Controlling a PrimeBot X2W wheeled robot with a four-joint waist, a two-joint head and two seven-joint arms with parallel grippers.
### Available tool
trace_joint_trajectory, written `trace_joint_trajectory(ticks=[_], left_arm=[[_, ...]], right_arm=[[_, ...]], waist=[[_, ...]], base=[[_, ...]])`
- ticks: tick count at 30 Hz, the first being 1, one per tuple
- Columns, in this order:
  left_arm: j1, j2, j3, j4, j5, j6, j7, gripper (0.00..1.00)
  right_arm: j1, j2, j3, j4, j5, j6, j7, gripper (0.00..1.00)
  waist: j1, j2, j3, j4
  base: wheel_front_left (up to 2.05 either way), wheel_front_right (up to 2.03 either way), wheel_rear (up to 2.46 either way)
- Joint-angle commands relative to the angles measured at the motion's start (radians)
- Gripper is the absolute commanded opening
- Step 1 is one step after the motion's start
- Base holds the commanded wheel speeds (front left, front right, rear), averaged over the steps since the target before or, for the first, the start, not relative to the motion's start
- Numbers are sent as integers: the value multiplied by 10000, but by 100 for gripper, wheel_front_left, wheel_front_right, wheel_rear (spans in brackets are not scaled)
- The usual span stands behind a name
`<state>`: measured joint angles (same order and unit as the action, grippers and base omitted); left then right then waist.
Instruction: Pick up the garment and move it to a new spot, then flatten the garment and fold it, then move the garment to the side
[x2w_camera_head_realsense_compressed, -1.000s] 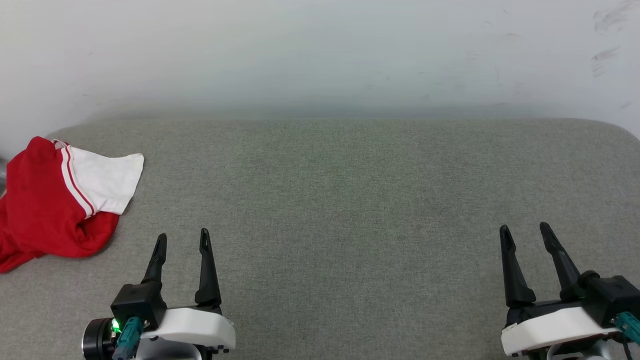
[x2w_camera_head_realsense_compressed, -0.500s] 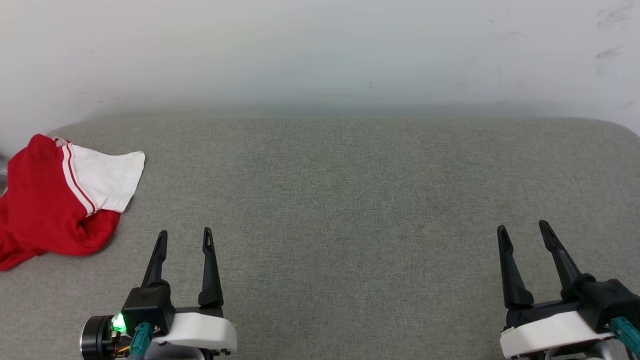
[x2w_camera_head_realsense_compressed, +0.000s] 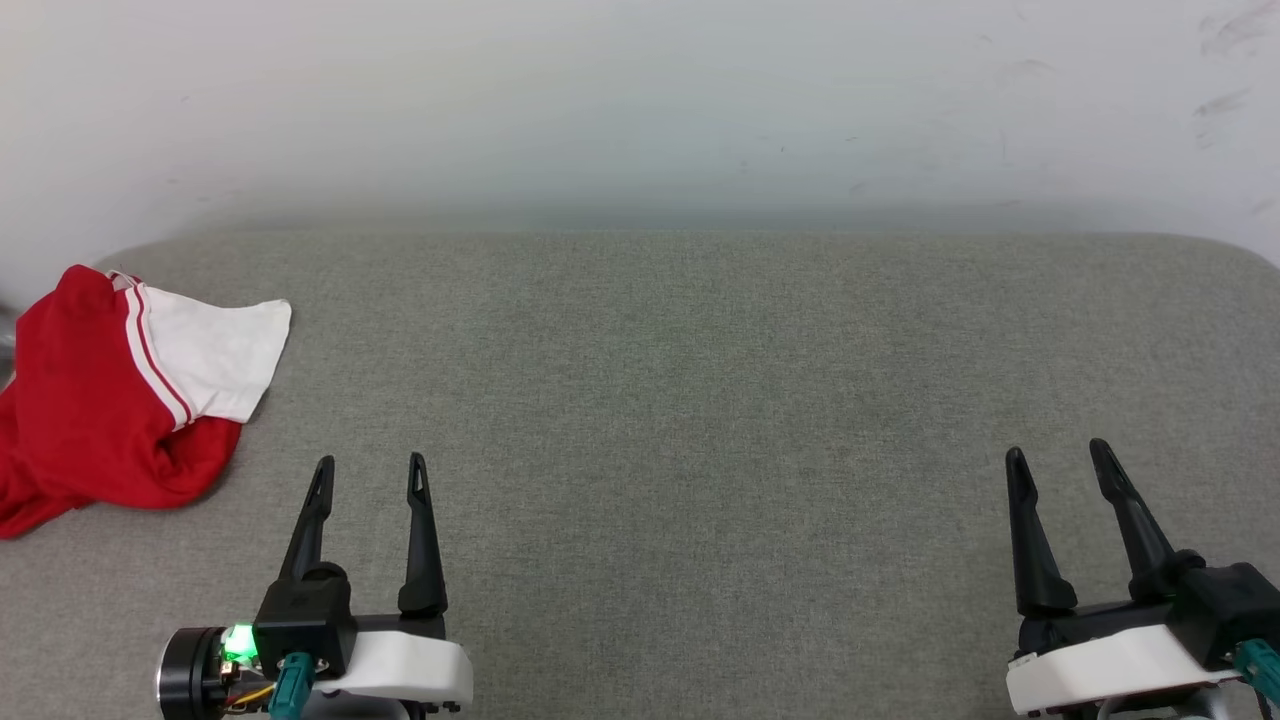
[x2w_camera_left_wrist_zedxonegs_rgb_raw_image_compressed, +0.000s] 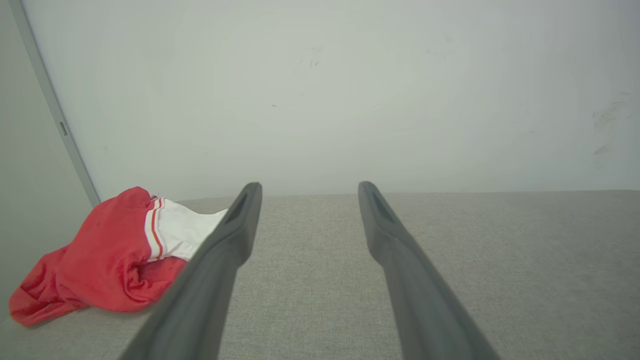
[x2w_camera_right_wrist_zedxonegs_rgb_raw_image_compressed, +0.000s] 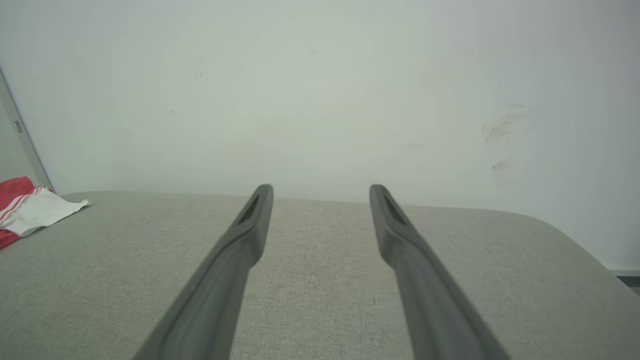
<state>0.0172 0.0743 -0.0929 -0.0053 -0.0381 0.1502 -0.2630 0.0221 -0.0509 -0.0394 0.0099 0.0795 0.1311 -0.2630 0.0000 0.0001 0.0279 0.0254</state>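
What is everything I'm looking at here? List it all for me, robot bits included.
garment: one, red with a white sleeve and red-white striped trim, crumpled at the left edge of the padded surface.
padded surface: one, grey woven fabric, spread out in front of the robot.
wall: one, white, behind the surface.
scuff marks: a few, dark grey, upper right of the wall.
strip: one, grey, running up the wall's left side in the left wrist view.
left gripper: one, black fingers on a white base, lower left, open and empty, apart from the garment.
right gripper: one, black fingers on a white base, lower right, open and empty.
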Motion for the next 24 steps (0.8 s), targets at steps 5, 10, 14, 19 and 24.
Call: trace_joint_trajectory(ticks=[5, 10, 14, 19, 24], left_arm=[[117, -87, 132, 52, -101, -155, -28, 100], [64, -149, 232, 133, -197, -306, -28, 100], [57, -188, 281, 198, -274, -413, -28, 100], [50, -219, 344, 251, -286, -510, -28, 100], [50, -235, 379, 302, -291, -567, -28, 100]], right_arm=[[-21, 16, -12, 141, 512, -7, -27, 100], [-60, 14, -33, 222, 793, -7, -27, 100], [-68, 14, -34, 259, 891, -7, -27, 100], [-76, 15, -16, 280, 952, -7, -27, 100], [-48, 15, 15, 279, 954, -7, -27, 100]], waist=[[0, -1, 41, -15], [0, -1, 92, -7], [0, -1, 106, 3], [0, -1, 118, 14], [0, -1, 128, 23]], base=[[0, 0, 0], [0, 0, 0], [0, 0, 0], [0, 0, 0], [0, 0, 0]])
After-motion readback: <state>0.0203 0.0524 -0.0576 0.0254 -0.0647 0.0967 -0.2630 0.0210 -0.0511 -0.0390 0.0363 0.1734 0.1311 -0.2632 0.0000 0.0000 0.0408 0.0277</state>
